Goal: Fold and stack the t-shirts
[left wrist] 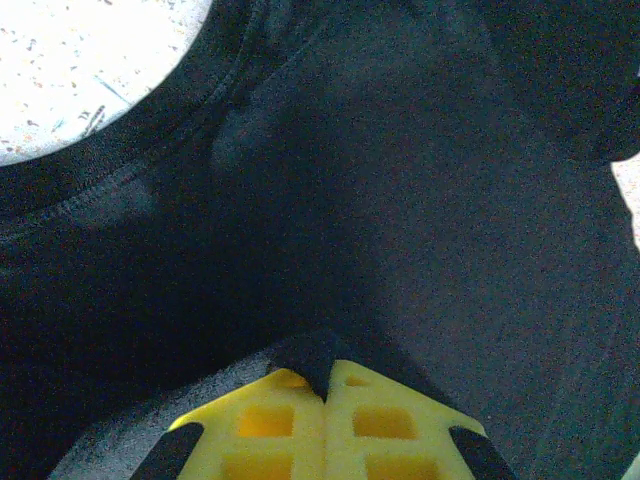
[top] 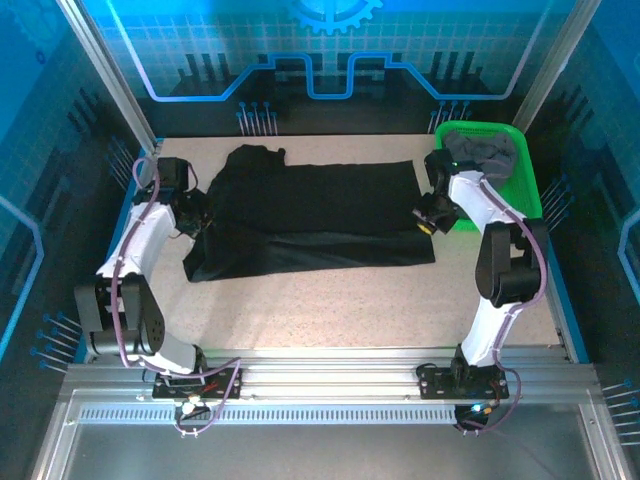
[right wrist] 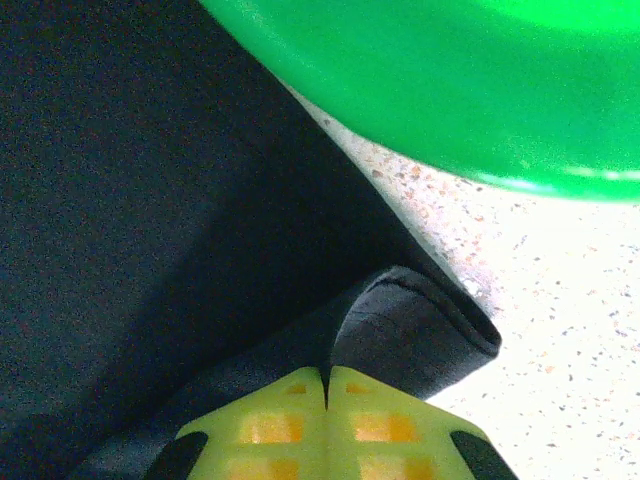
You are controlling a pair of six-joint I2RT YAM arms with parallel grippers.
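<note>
You have two t-shirts: the black t-shirt [top: 310, 215] lies spread and rumpled on the counter [top: 350, 300], and the dark grey t-shirt [top: 490, 152] sits bunched in the one green basket [top: 528, 185]. Your left pincer [top: 200, 215] and right pincer [top: 425, 222] each clamp an end of the black one.

— What do the arms look like from above?
— The left arm [top: 135, 245] and right arm [top: 488, 212] have white shells and black joints. A purple cable [top: 118, 300] trails along each.
— And the fingers up close?
— The left gripper [left wrist: 325, 395] and right gripper [right wrist: 326, 375] have yellow pads with square recesses and black lower corners.
</note>
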